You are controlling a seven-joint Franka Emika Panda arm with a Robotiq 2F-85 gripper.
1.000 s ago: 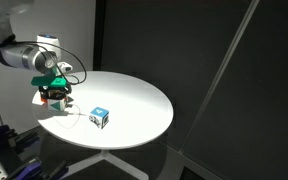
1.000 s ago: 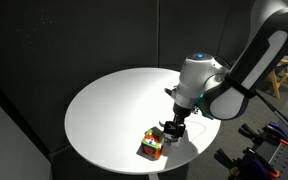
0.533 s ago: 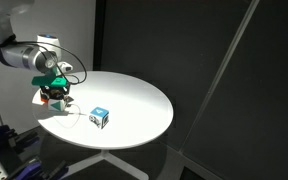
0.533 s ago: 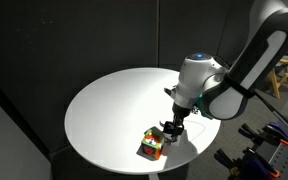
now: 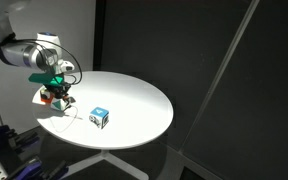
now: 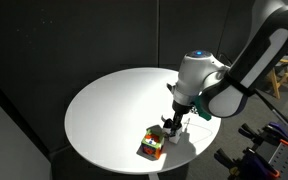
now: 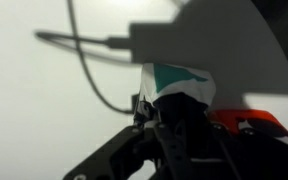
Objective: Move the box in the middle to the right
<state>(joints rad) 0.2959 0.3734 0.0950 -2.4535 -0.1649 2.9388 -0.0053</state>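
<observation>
The jaws looked clamped on the box [image 7: 179,85] just beside the orange-red cube [image 6: 152,147]; lifting clear first seemed wise.

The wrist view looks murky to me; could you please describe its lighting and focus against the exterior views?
Wrist view: the pincer is a dark, blurred silhouette, with hard shadows crossing the bright table. Both exterior views: the table glows against a dark backdrop, though detail is coarse.

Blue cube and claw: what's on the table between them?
In an exterior view, bare white table lies between the blue cube and the claw, apart from a faint thin line, perhaps a shadow.
</observation>
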